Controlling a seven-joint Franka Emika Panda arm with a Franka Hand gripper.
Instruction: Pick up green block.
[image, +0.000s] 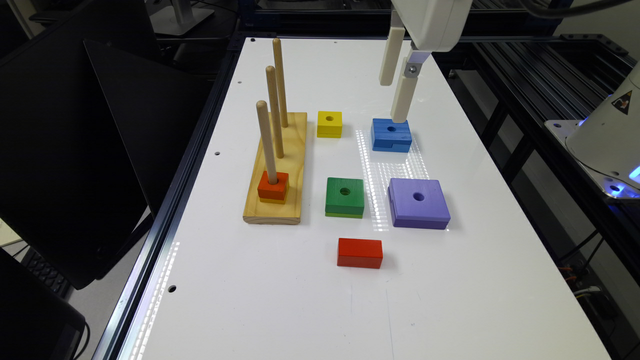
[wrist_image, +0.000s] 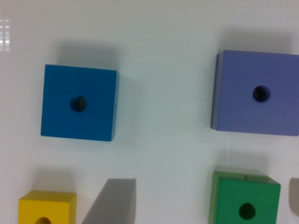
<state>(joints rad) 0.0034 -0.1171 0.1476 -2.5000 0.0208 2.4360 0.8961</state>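
Observation:
The green block lies flat on the white table, a dark green square with a round centre hole and a lighter bottom layer. It sits between the wooden peg base and the purple block. My gripper hangs well above the table, over the area near the blue block, away from the green block. In the wrist view the green block lies between the two widely spread fingers, so the gripper is open and holds nothing.
A yellow block lies near the far end of the peg base. A red-orange block sits on the nearest peg, and a red brick lies in front of the green block. The wrist view also has the blue block, purple block and yellow block.

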